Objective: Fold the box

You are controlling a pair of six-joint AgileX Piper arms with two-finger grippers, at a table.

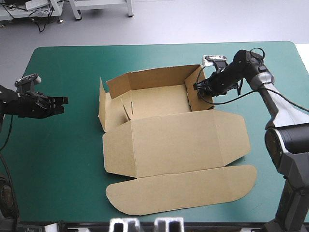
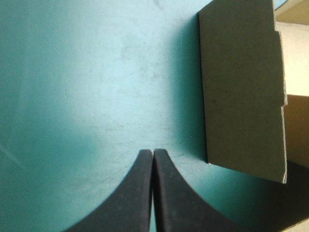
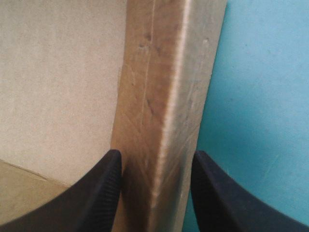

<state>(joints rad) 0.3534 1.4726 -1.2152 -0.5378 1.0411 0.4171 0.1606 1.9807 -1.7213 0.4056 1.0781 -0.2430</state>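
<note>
The brown box (image 1: pixel 169 140) lies mid-table with its back and side walls raised and its lid spread flat toward the front edge. My right gripper (image 1: pixel 198 88) is at the box's right wall (image 3: pixel 159 96). It is open, one black finger inside the tray and one outside, and the folded wall stands between them (image 3: pixel 157 157). The tray's floor (image 3: pixel 58 72) shows beside the inner finger. My left gripper (image 1: pixel 63 100) hovers over the teal-green cover left of the box, shut and holding nothing (image 2: pixel 153 153). The box's upright left flap (image 2: pixel 241 87) stands ahead of it, a short gap away.
The lid's long rounded tuck flap (image 1: pixel 183 191) reaches close to the table's front edge. Bare teal-green cover (image 1: pixel 58 159) lies to the left of the box and to the right of the lid.
</note>
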